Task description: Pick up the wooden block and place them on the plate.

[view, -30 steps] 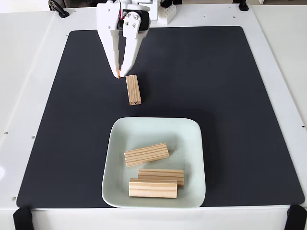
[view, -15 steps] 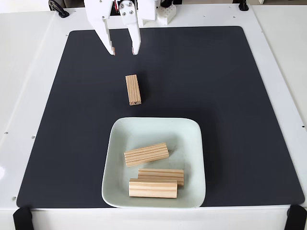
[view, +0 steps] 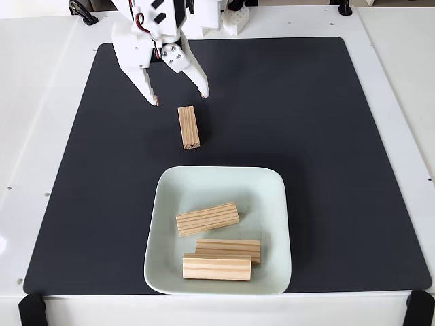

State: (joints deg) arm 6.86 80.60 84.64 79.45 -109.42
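Gripper (view: 180, 99) spread wide, empty, poised just above one wooden block (view: 189, 127) on the black mat (view: 340, 136); three more blocks lie inside the plate (view: 272, 183).

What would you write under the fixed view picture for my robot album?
Open gripper poised above the last wooden block on the black mat; three blocks already on the plate.

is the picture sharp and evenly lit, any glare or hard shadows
Fixed view: sharp throughout, the grooves on the loose wooden block read clearly; lighting soft and even, with faint shadows under the open hand and along the plate rim; the black mat is matte with no glare; the white table is bright but not blown out.
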